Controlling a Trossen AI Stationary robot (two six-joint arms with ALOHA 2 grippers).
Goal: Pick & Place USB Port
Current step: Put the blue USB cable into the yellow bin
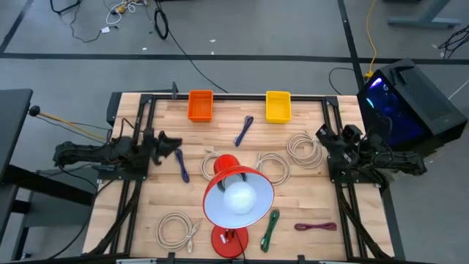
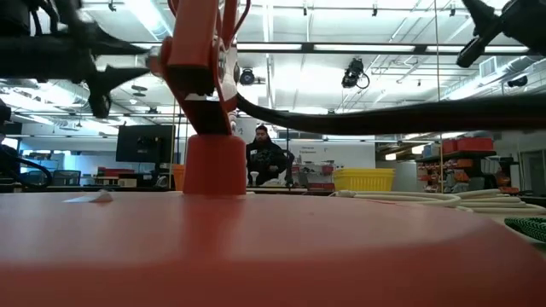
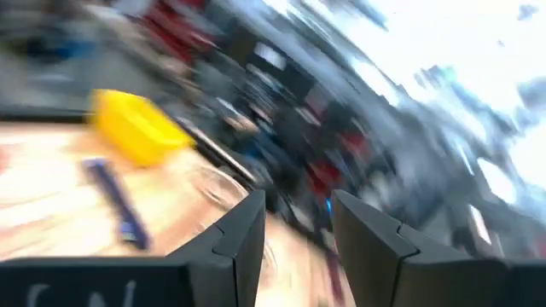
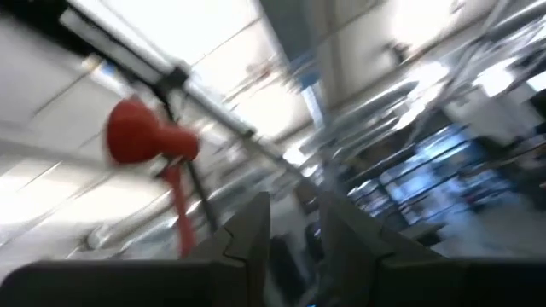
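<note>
Pale wood planks make up the table (image 1: 308, 202), and we read it from the left edge across. Our left tool (image 1: 170, 142) hangs at the left side, its two fingers apart with nothing between them, as the left wrist view shows plainly. Just beside it lies a blue cable (image 1: 181, 164), the nearest of the task's candidates; we judge this short lead, or its twin, to be the USB piece we must lift, though no plug is clear enough to say. Lower down rests a coiled white cable (image 1: 176, 229). At the far edge stands the orange bin (image 1: 200, 105), presumably one drop point.

In the middle a red desk lamp (image 1: 236, 198) covers part of the table, its shade hiding whatever lies beneath it. Beyond it lies a second blue cable (image 1: 244, 130), then the yellow bin (image 1: 277, 106). A green cable (image 1: 270, 229) and a dark red cable (image 1: 316, 226) lie toward the near edge, with more white coils (image 1: 300, 148) further right.

Our right tool (image 1: 323, 133) moves at the right side, raised; its fingers stand slightly apart and empty. Both arms are back at the edges, which keeps the middle open to the overhead camera.
</note>
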